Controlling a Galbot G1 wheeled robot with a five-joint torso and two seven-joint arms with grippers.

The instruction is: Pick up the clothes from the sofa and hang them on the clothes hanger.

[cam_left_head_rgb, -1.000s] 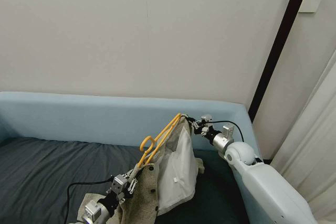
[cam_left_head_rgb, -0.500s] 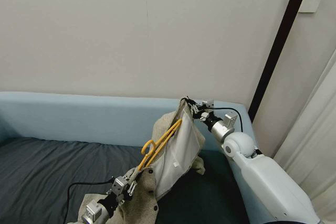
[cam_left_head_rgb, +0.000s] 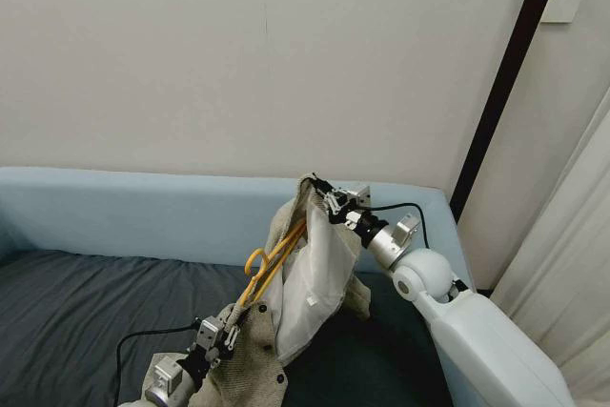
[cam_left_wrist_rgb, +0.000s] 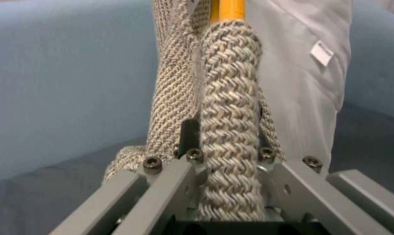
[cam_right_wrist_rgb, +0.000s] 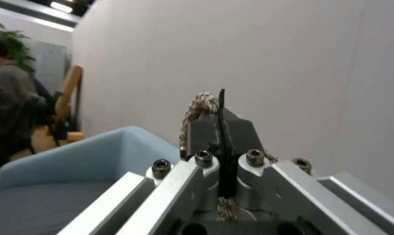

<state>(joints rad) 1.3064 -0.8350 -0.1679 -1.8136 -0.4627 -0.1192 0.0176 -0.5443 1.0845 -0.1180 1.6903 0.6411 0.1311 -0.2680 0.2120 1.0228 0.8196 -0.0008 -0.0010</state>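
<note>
Knit beige garment (cam_left_head_rgb: 250, 369) hangs btwn both grippers over the blue sofa (cam_left_head_rgb: 105, 221), white lining (cam_left_head_rgb: 324, 269) showing, w/ yellow hanger (cam_left_head_rgb: 272, 262) tucked inside. Near, low left: left gripper (cam_left_head_rgb: 217, 335) points up and right, forearm low, fingers clamped on garment's thick woven edge by the hanger's lower end. Farther right: right gripper (cam_left_head_rgb: 329, 203) reaches up-left from a bent elbow, pinched tight on garment's top corner, near the sofa back.
</note>
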